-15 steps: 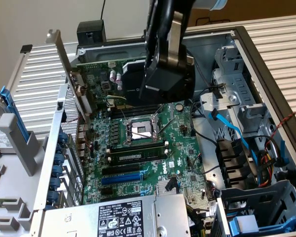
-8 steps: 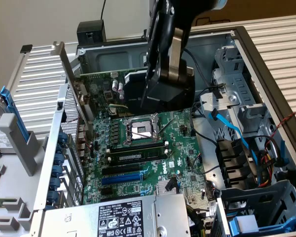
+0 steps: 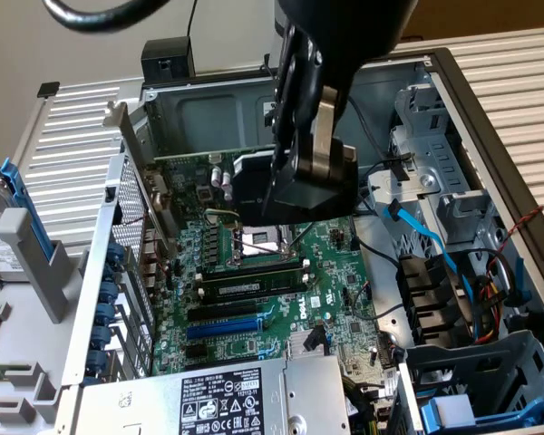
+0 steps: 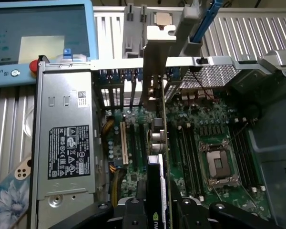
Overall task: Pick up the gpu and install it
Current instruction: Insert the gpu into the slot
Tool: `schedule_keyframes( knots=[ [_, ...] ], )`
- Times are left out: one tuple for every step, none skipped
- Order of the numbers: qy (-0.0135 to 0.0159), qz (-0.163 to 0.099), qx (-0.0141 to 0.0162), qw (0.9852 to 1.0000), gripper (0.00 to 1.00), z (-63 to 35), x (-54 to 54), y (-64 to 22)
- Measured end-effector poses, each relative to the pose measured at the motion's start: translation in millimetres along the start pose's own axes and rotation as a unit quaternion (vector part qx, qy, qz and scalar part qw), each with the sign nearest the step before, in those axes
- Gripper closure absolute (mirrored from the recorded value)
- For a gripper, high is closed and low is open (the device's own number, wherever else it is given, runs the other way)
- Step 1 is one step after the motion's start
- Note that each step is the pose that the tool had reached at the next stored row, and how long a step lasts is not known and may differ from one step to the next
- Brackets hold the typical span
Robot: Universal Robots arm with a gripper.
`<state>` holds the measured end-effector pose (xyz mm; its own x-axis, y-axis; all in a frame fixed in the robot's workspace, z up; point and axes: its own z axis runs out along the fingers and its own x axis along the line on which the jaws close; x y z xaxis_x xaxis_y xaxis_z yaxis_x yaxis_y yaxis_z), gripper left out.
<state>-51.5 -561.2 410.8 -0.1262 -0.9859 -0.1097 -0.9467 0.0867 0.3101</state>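
My gripper (image 4: 159, 213) is shut on the gpu (image 4: 161, 143), which I see edge-on in the wrist view: a thin green board, a black cooler block near the fingers (image 4: 133, 214) and a silver end bracket (image 4: 157, 52) pointing at the case's rear slot openings. In the exterior view the gripper (image 3: 308, 168) hangs inside the open computer case with the black gpu block (image 3: 322, 195) under it, above the green motherboard (image 3: 254, 308) near the CPU socket (image 3: 258, 240). I cannot tell whether the card touches the board.
The grey power supply (image 3: 218, 399) (image 4: 69, 143) lies beside the motherboard (image 4: 205, 129). Expansion slots (image 3: 222, 328) (image 4: 123, 143) and a memory stick (image 3: 254, 285) sit on the board. Drive cages and cables (image 3: 435, 272) crowd the exterior view's right. A teach pendant (image 4: 38, 38) rests outside the case.
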Motion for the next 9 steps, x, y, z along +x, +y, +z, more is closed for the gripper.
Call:
schedule_keyframes(
  knots=[
    [-0.0001, 0.001, 0.0000, 1.0000, 0.71, 1.7, 0.2, -0.6],
    [-0.0002, 0.001, -0.0001, 1.0000, 0.71, 2.0, 0.2, -0.7],
    [-0.0002, 0.001, -0.0001, 1.0000, 0.71, 2.0, 0.2, -0.7],
    [-0.0001, 0.001, -0.0001, 1.0000, 0.71, 2.0, 0.2, -0.7],
    [-0.0003, 0.001, -0.0001, 1.0000, 0.71, 2.2, 0.1, -0.8],
    [-0.0003, 0.001, -0.0001, 1.0000, 0.71, 3.2, 0.1, -1.2],
    [-0.0005, 0.001, 0.0000, 1.0000, 0.71, 5.0, 0.2, -1.8],
    [-0.0006, 0.002, 0.0000, 1.0000, 0.71, 6.8, 0.4, -2.3],
    [-0.0007, 0.002, 0.0001, 1.0000, 0.71, 8.3, 0.5, -2.8]
  ],
)
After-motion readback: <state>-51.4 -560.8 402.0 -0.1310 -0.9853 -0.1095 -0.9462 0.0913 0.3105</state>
